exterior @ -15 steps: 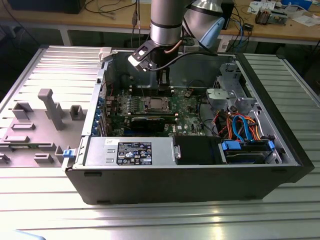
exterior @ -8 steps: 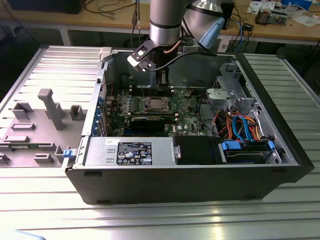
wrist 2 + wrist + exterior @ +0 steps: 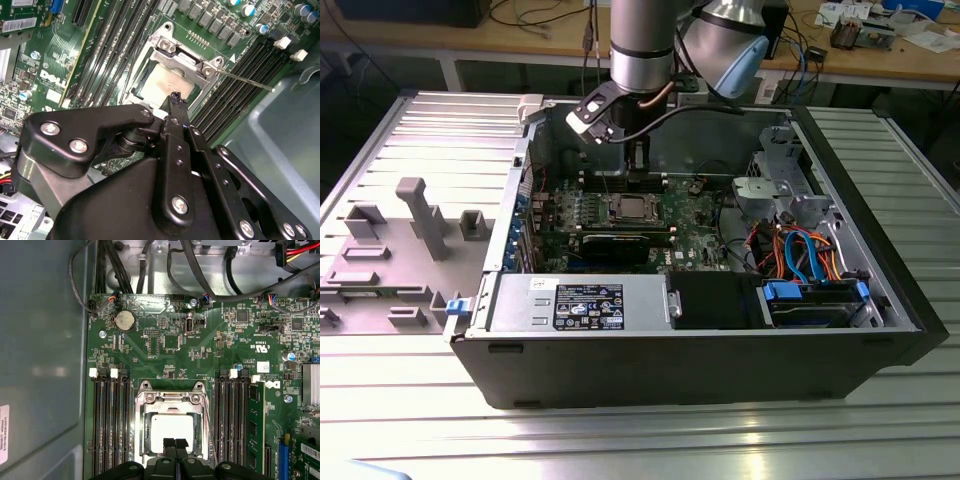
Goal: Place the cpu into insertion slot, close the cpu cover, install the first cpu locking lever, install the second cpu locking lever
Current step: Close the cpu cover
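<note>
Two steps look done: the gripper (image 3: 175, 444), its fingertips pressed together on nothing, sits right at the cpu (image 3: 172, 427), touching or not I cannot tell. The chip lies in the insertion slot (image 3: 142, 75) with the cpu cover (image 3: 172, 397) down around it, just above centre in the exterior view. One thin locking lever (image 3: 245, 80) juts free over the memory slots (image 3: 107, 420), so latching seems left, and beyond stands the case wall (image 3: 720, 135), leaving open room mainly upward.
</note>
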Robot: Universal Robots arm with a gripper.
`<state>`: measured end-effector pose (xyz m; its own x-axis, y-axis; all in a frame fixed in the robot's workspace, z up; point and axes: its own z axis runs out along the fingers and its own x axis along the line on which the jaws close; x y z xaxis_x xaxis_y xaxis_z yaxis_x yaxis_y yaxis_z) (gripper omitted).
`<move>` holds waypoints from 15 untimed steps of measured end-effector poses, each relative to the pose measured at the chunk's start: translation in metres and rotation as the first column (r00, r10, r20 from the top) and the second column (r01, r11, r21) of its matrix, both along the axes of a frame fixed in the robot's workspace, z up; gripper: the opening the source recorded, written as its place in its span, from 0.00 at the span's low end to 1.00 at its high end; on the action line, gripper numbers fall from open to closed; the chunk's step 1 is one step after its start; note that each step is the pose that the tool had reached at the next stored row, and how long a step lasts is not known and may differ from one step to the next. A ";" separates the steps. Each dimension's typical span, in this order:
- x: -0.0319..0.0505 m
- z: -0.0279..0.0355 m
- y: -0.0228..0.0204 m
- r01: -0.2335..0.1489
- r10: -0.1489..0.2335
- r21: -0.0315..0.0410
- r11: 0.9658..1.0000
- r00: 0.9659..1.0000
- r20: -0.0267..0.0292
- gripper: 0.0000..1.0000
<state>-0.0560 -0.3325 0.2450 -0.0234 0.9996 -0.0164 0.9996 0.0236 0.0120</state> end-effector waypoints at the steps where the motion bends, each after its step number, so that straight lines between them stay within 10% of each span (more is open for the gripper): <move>1: -0.0007 -0.0004 0.0002 0.000 0.000 0.000 1.000 1.000 0.000 0.11; 15: -0.0208 -0.0216 -0.0010 0.000 0.000 0.000 1.000 1.000 -0.005 0.11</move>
<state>-0.0768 -0.3335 0.2234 -0.0240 0.9996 -0.0163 0.9997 0.0241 0.0068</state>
